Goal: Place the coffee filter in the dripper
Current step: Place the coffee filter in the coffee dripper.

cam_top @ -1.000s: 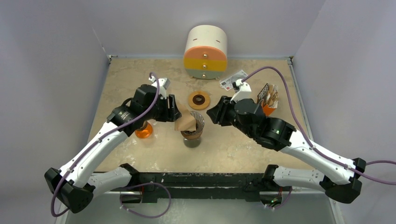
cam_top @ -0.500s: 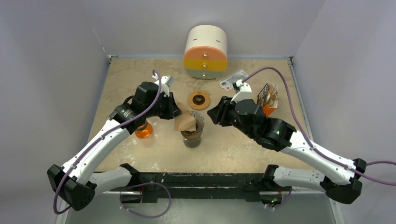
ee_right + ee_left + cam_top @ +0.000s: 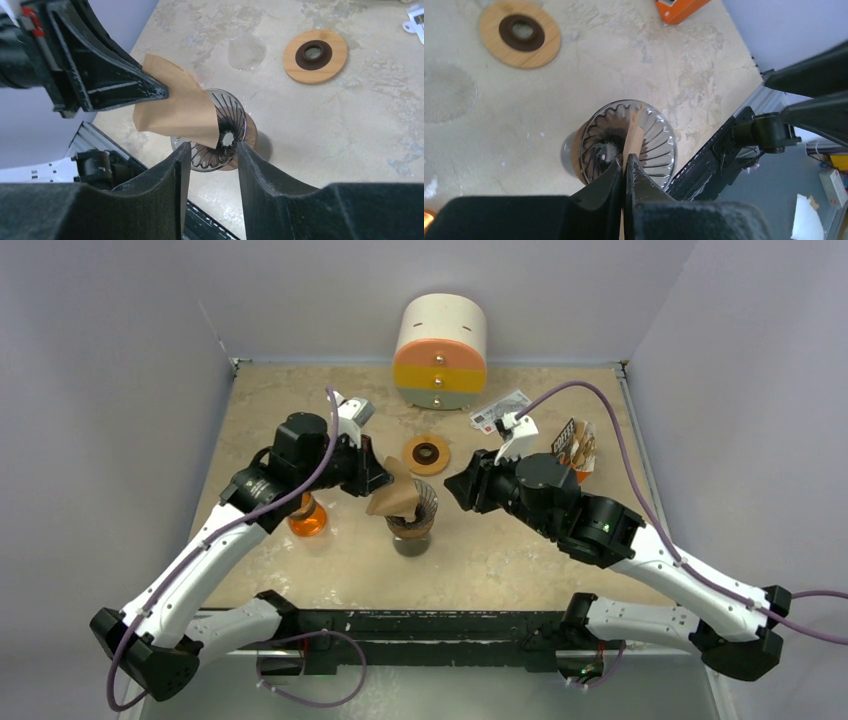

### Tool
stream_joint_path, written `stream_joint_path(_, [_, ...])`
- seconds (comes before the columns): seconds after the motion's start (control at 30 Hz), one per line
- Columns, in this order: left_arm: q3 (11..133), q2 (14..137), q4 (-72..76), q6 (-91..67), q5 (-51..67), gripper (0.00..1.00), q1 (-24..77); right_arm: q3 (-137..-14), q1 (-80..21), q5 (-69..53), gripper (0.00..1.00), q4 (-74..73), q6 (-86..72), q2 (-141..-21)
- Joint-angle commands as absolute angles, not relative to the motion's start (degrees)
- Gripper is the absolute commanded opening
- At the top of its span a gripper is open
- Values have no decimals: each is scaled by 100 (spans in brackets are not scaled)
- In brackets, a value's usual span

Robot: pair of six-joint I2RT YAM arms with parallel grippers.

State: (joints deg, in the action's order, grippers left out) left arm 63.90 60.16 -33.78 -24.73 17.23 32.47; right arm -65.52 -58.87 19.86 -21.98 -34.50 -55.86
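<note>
Clamped shut on the upper edge of the brown coffee filter point(image 3: 180, 107), the left claw point(image 3: 625, 162) holds the paper tilted over the glass dripper point(image 3: 654, 145), which appears to sit on a dark cup point(image 3: 412, 543) at the middle of the table point(image 3: 500, 560). Only the filter's narrow end dips into the ribbed bowl, close to the centre hole. The wide end leans out past the rim on the left arm's side, and the paper looks folded flat rather than opened into a cone. The right claw point(image 3: 212, 150) hangs just across the dripper, fingers partly spread with nothing between them. To seat the filter well, the left arm likely needs to swing the paper upright and centre its point over the hole before lowering, letting go only once the sides rest against the ribs. The empty claw appears placed to steady the dripper or nudge the fold open. A release from this tilt risks the paper tipping off the rim. Beyond, a wooden ring point(image 3: 426, 454) lies flat on the table, well short of a small drawer unit point(image 3: 440, 345) at the back wall.
</note>
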Motion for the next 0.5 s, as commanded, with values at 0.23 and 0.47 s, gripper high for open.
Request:
stream_joint_path(0.23, [7184,5493,-2470,-730,4803,0,3207,-7129,-5915,347,47,-1936,-1320,-5149])
stream_joint_path(0.47, [7243,5306,-2341,492,6640,0,3214,-7163,-5911,-1012,45,-1897,-640,-4579])
